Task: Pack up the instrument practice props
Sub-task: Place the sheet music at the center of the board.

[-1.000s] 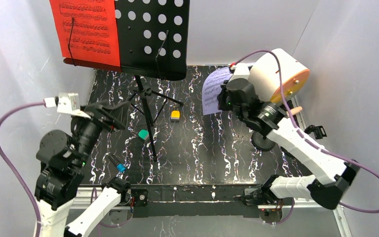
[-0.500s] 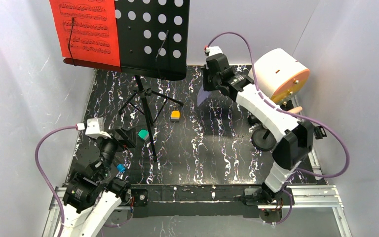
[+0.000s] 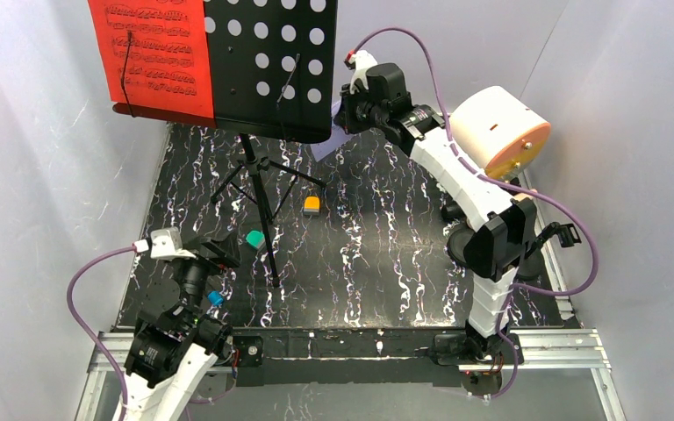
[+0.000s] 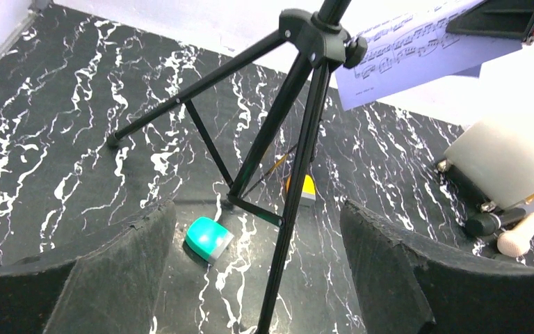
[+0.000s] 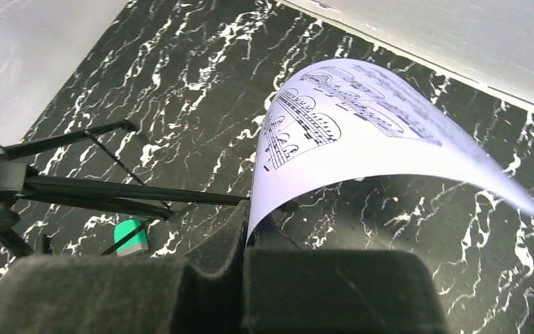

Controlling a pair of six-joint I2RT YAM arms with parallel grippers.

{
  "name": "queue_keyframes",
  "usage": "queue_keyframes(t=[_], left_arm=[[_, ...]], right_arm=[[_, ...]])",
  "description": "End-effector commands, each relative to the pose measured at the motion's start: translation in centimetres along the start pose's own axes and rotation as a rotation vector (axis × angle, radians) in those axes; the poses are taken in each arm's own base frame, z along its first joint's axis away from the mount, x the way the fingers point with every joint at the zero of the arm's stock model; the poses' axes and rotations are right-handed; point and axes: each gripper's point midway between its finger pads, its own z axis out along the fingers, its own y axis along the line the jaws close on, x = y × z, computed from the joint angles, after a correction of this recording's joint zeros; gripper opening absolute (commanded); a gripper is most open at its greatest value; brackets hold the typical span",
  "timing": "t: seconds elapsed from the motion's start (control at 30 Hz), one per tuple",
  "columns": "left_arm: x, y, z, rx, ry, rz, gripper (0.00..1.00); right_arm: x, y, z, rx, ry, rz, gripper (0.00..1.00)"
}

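Table (image 3: pixel 386 263) – black marbled surface with white veins, smooth, softly shiny. Music rack (image 3: pixel 272 70): perforated black sheet metal, satin finish; its tripod legs (image 4: pixel 181 101) are smooth black tubes. Red music sheet (image 3: pixel 154 53) and white music sheet (image 5: pixel 361 132) – thin matt paper, the white one curling. Left gripper (image 4: pixel 254 229) pads (image 4: pixel 389 271) look rough, matt, foam-like. Cylinder (image 3: pixel 491 123): smooth white plastic.

A white cylinder (image 3: pixel 496 132) with an orange face sits upper right; a teal block (image 3: pixel 254 238) and an orange block (image 3: pixel 312 205) lie centre-left on the marbled table (image 3: pixel 386 263).
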Motion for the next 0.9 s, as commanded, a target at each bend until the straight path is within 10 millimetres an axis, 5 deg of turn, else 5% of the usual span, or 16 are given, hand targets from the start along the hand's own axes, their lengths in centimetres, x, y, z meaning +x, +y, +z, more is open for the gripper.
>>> queue_keyframes(t=[0.0,0.2,0.6,0.87], left_arm=[[-1.5,0.4,0.1,-0.029,-0.065,-0.005,0.86],[-1.1,0.2,0.3,-0.022,-0.045,-0.001,0.86],[-0.7,-0.1,0.6,-0.012,-0.019,0.009,0.86],[-0.4,-0.1,0.8,-0.016,-0.006,0.014,0.86]], right_arm=[[-3.2,1.6,-0.5,-0.12,-0.103,-0.039,0.01],[-0.2,-1.8,-0.3,-0.079,-0.068,0.042,0.01],[14.7,-13.2,2.2,0.073,0.284,0.297,0.01],[18.7,-17.4,2.4,0.235,0.414,0.288,0.01]])
